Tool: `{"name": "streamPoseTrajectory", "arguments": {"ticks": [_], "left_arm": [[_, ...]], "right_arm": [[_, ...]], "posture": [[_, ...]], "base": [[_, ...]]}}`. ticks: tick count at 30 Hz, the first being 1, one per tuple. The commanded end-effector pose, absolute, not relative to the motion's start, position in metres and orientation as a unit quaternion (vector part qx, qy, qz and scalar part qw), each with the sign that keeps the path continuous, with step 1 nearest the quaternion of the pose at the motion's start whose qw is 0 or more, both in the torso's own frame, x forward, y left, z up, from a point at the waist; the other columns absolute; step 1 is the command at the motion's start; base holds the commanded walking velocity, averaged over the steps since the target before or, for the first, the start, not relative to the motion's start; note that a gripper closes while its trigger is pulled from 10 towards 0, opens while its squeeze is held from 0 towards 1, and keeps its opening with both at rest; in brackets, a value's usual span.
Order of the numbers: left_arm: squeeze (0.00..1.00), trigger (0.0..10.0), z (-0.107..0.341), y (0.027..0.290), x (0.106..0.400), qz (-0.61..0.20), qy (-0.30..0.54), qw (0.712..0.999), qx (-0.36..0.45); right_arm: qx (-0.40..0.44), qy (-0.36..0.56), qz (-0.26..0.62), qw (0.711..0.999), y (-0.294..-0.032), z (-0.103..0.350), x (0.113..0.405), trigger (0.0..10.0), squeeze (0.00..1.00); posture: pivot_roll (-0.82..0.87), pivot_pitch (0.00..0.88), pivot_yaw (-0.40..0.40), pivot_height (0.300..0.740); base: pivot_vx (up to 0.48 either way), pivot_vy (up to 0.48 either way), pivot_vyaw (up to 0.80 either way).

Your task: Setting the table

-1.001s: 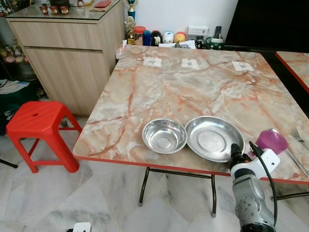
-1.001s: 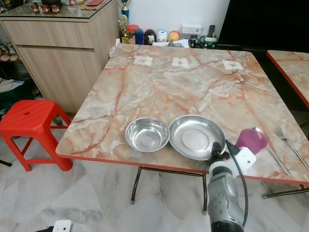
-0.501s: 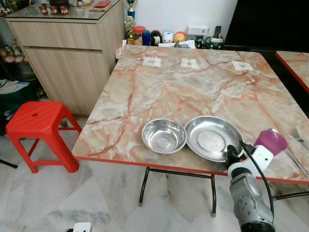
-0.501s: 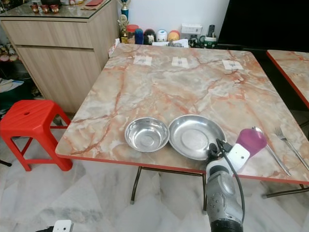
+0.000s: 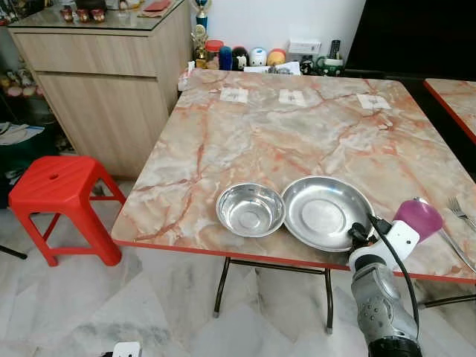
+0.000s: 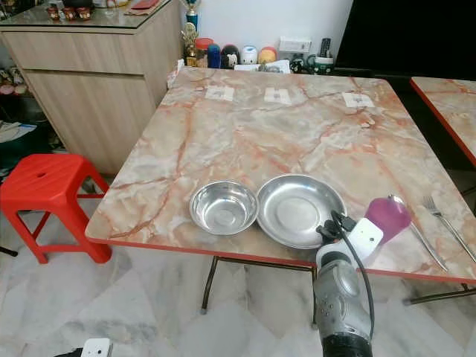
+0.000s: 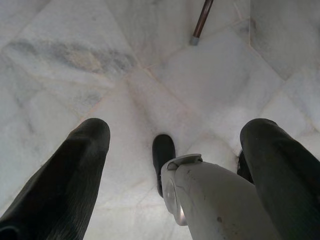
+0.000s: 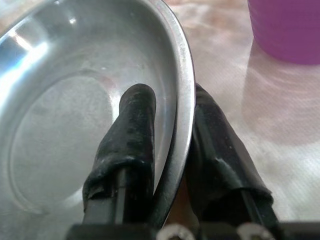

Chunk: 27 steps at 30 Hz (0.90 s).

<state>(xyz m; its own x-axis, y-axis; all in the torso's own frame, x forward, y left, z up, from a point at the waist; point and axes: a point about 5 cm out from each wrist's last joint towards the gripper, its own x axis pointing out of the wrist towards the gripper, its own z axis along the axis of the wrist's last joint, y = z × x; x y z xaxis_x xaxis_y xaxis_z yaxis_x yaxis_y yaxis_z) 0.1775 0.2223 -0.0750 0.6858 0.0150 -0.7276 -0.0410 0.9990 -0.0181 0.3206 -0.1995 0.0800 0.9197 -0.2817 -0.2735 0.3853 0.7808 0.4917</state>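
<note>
A wide steel plate [image 5: 323,214] lies near the front edge of the marble table [image 5: 260,141], touching a smaller steel bowl [image 5: 250,210] on its left. My right gripper [image 5: 358,236] is shut on the plate's near right rim; in the right wrist view one black finger [image 8: 131,130] lies inside the plate [image 8: 75,100] and the other outside it. A purple cup [image 5: 419,217] stands just right of the plate, with a fork [image 5: 461,212] and a spoon beyond it. My left gripper [image 7: 175,135] hangs open over the floor.
A red plastic stool [image 5: 59,186] stands left of the table beside a wooden cabinet [image 5: 104,74]. Jars and small items [image 5: 245,58] line the table's far edge, and paper tags [image 5: 291,97] lie near them. A second table [image 5: 454,97] adjoins at the right.
The plate has slid a little to the left with my right gripper on its rim, and the bowl has been nudged left with it.
</note>
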Motion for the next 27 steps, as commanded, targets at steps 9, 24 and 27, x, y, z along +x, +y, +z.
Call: {"name": "streamPoseTrajectory", "arguments": {"ticks": [9,24,27], "left_arm": [[0.00,10.0,-0.078,0.224,0.171,0.008,0.407,0.914,-0.008],[0.00,10.0,-0.077,0.224,0.172,0.008,0.403,0.915,-0.010],[0.00,10.0,-0.077,0.224,0.172,0.009,0.401,0.916,-0.009]], "right_arm": [[0.244,0.049,-0.190,0.950,-0.204,0.090,0.318,0.0,0.00],[0.192,-0.136,-0.156,0.959,-0.198,0.154,0.325,0.0,0.00],[0.197,-0.165,-0.144,0.956,-0.194,0.166,0.325,0.0,0.00]], "posture": [[0.04,0.094,-0.027,0.740],[0.04,0.097,-0.023,0.740],[0.03,0.100,-0.017,0.740]], "base": [[0.000,0.000,0.00],[0.000,0.000,0.00],[0.000,0.000,0.00]]}}
